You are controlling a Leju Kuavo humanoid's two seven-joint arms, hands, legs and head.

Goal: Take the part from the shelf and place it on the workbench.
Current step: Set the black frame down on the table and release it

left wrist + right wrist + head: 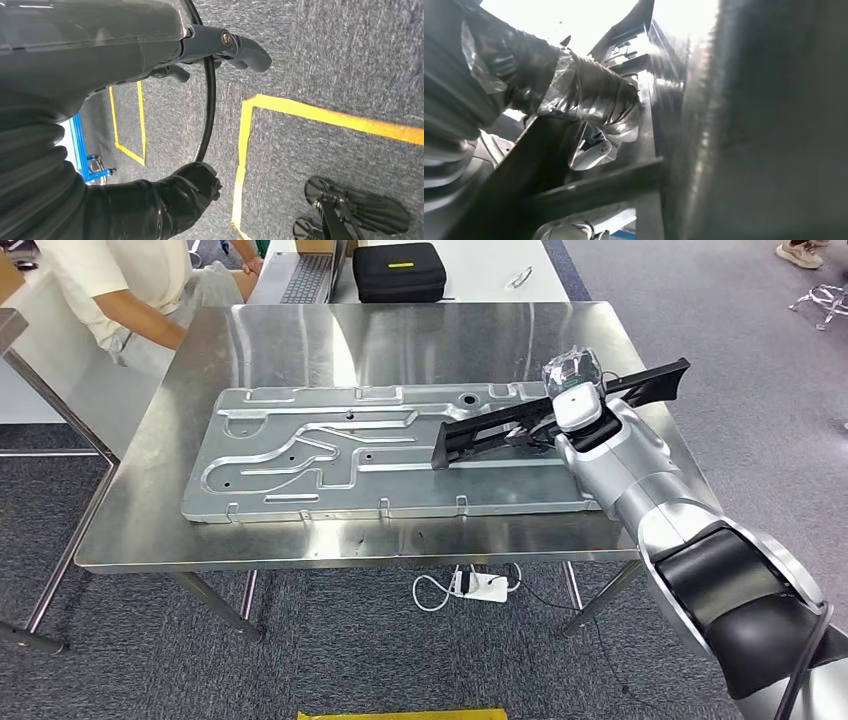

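Note:
A long black part (500, 426) lies slanted across the right end of the stamped metal panel (300, 455) on the steel workbench (400, 340). My right hand (560, 410) grips the part near its middle; the part's far end sticks out past my wrist toward the right. In the right wrist view the taped thumb (594, 100) presses against the black part (589, 190), close over the shiny metal. My left hand (220, 47) hangs by my side above grey carpet, fingers loosely curled with nothing in them.
A person (120, 290) sits at the bench's far left corner. Behind the bench a white table carries a black case (398, 270) and a keyboard (305, 278). A power strip (478, 587) lies on the floor beneath. Yellow tape lines (320, 117) mark the carpet.

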